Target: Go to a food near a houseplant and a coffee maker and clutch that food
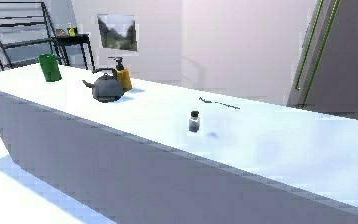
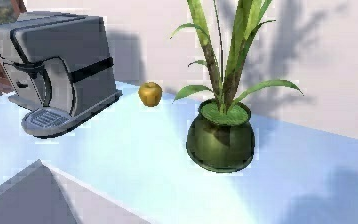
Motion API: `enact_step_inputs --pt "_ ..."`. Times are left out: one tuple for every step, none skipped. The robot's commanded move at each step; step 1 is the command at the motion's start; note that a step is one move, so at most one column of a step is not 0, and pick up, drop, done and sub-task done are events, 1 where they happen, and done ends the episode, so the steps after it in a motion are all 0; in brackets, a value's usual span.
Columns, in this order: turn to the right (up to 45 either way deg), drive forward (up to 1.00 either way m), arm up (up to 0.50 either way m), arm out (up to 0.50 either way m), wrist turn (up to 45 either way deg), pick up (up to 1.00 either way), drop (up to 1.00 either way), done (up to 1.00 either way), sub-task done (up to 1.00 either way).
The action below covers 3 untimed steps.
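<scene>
In the arm side view a small golden-orange apple lies on the pale blue countertop, near the wall. It sits between a grey coffee maker at the view's left and a houseplant in a round dark green pot at the right. The plant's long green leaves rise past the top edge.
In the forward view a long pale counter carries a green cup, a dark kettle, an orange soap bottle and a small shaker. A black shelf rack and a framed picture stand behind; a grey fridge at right.
</scene>
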Motion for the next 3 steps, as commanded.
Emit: enact_step_inputs --pt "0.0 0.0 0.5 0.0 0.0 0.0 0.0 0.0 0.0" --pt "0.0 0.0 0.38 0.0 0.0 0.0 0.0 0.0 0.0" --pt "0.0 0.0 0.0 0.5 0.0 0.0 0.0 0.0 0.0"
